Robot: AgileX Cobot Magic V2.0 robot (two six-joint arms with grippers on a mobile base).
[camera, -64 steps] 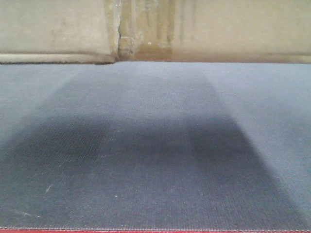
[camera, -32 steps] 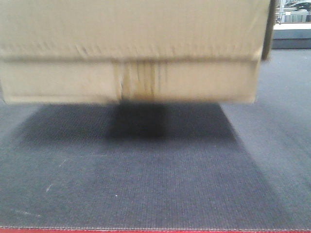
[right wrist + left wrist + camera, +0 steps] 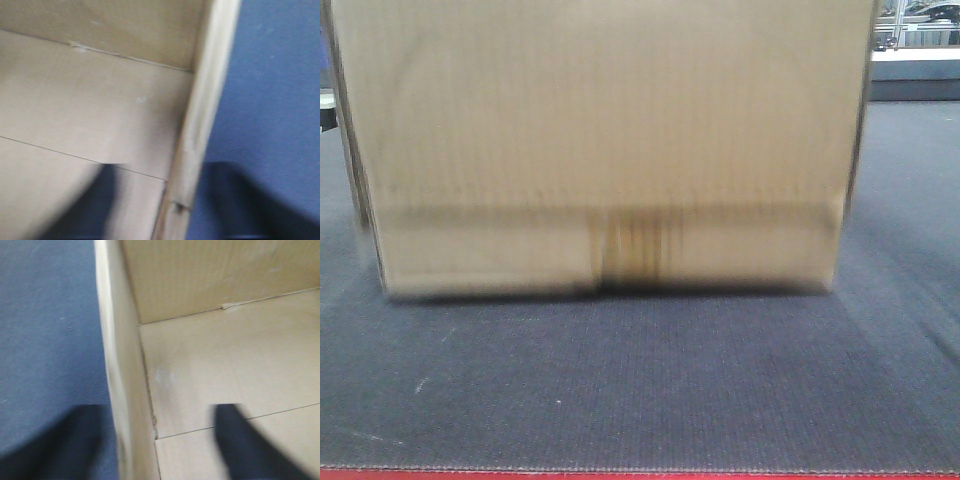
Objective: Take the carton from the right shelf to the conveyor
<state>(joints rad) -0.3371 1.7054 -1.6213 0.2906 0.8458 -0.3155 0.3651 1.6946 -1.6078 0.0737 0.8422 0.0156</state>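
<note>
The carton [image 3: 610, 150] fills most of the front view, blurred. Its plain brown face is upright and square to the camera, with a yellowed strip of tape [image 3: 635, 250] over the centre seam near the bottom. It sits over the middle of the conveyor [image 3: 640, 400]. Its lower edge meets a thin dark shadow on the ribbed belt, and the blur hides whether it rests there or hangs just above. The near edge of the conveyor, with its red strip [image 3: 640, 476], lies well in front of the box.

The carton is open-topped, and both wrist views look down onto its bare flap floor.

The left claw [image 3: 156, 410] straddles the carton's left wall. One dark finger [image 3: 55, 445] is outside over the belt and the other [image 3: 245, 445] is inside the box. The right claw [image 3: 165, 167] straddles the right wall the same way.

On each side the inner finger seems to stand a little off the cardboard. I cannot tell whether either claw is clenched on the wall or released.

A pale ledge [image 3: 920, 65] shows beyond the conveyor's far right corner.
</note>
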